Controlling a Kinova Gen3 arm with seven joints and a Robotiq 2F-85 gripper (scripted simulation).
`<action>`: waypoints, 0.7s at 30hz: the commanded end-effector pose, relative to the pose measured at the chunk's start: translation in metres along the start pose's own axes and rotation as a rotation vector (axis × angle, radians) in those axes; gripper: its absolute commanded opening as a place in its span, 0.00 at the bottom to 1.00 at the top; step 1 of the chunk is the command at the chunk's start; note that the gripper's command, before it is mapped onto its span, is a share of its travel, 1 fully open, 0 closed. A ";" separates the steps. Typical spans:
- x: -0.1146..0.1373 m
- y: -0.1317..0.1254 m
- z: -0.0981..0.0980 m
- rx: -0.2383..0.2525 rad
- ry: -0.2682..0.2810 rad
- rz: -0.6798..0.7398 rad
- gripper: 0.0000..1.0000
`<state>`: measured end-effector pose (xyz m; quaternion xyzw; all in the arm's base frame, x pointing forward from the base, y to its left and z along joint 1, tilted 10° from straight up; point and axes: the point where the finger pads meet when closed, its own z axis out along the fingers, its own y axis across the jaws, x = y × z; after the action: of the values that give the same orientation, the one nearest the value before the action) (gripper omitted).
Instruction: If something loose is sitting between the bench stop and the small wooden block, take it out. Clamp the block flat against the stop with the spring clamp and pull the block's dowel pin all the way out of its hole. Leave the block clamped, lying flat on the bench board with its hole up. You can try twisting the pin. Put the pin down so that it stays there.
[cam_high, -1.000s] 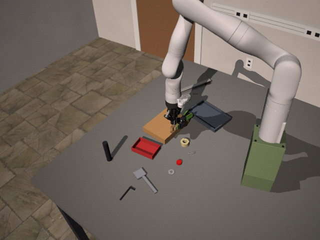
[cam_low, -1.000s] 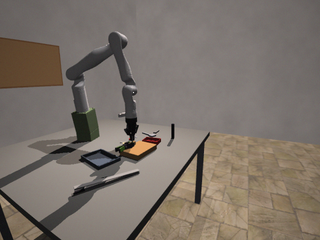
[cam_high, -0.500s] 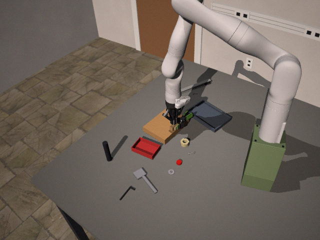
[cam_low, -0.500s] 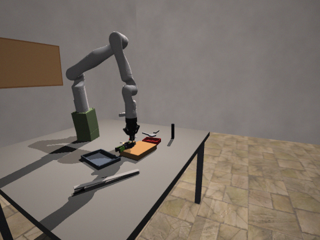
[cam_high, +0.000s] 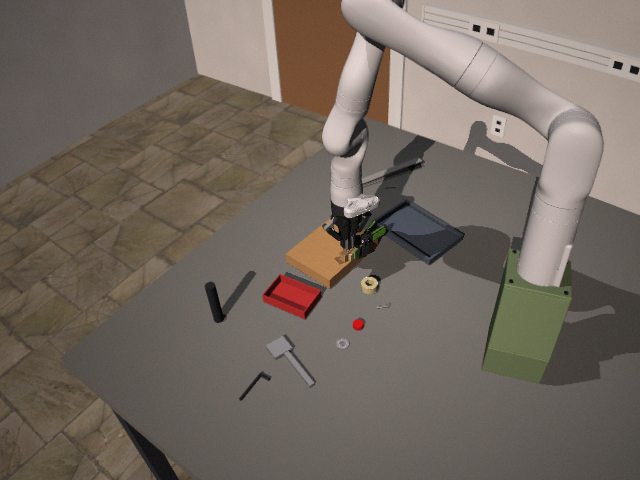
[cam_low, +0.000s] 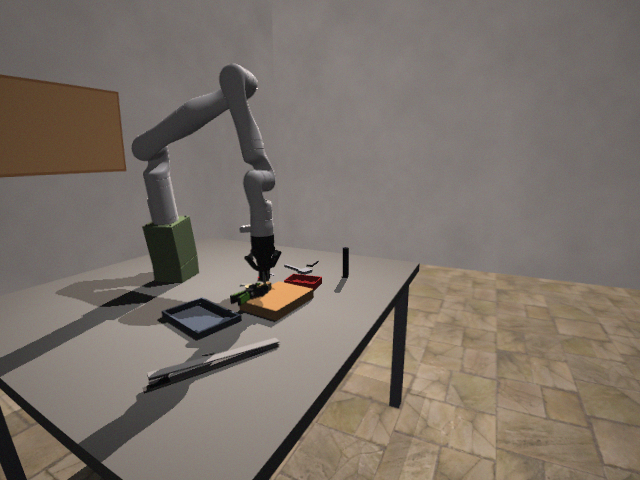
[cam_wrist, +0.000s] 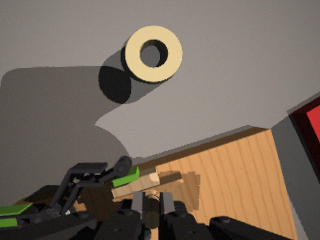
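On the right part of the board (cam_high: 312, 254) (cam_low: 289, 297) (cam_wrist: 235, 175), as you look from the top, item one: the clamp (cam_high: 379, 230) (cam_low: 239, 298) (cam_wrist: 87, 167), black with green parts, handles reaching past the edge toward the blue tray (cam_high: 447, 249) (cam_low: 217, 330). Your wrist view adds what the other two hide: a green pad against pale wooden pieces (cam_wrist: 132, 187), and the pin (cam_wrist: 152, 215) between the fingertips. Which piece is block and which is stop, you cannot tell. The same view gives you the tape roll (cam_wrist: 175, 52) (cam_high: 369, 290) from above, hole showing, off the board, but leaves out the hammer (cam_high: 297, 365), hex key (cam_high: 252, 386) and red cap (cam_high: 358, 324) that the top view lists

Item two: the gripper (cam_high: 348, 248) (cam_low: 264, 279) (cam_wrist: 151, 208), pointed down over the board, fingers nearly together and gripping the pin, one finger on each side. Item three: the pin itself, brown and round, beside the pale wood in your wrist view; long axis roughly upright, in line with the fingers, upper end toward the palm. Its lower end is hidden from you, so whether it sits in the hole cannot be told

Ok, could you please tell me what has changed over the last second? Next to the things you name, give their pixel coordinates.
The gripper (cam_high: 348, 248) (cam_low: 265, 277) (cam_wrist: 151, 208) has turned slightly, clockwise as seen from above, staying over the bench board (cam_high: 317, 253) (cam_low: 289, 297) (cam_wrist: 235, 175). It is now closed around the dowel pin (cam_wrist: 152, 212); I see no sign of anything being let go. The spring clamp (cam_high: 378, 231) (cam_low: 239, 298) (cam_wrist: 126, 177), board and red tray (cam_high: 305, 313) (cam_low: 303, 282) look unmoved.
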<state>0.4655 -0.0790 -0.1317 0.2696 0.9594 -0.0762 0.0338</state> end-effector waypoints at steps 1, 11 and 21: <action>-0.002 0.001 -0.001 -0.002 -0.004 0.051 0.10; -0.002 0.001 -0.002 -0.002 -0.003 0.203 0.10; -0.002 0.001 -0.002 -0.002 -0.003 0.325 0.10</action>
<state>0.4656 -0.0789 -0.1313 0.4021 0.9118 -0.0706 0.0443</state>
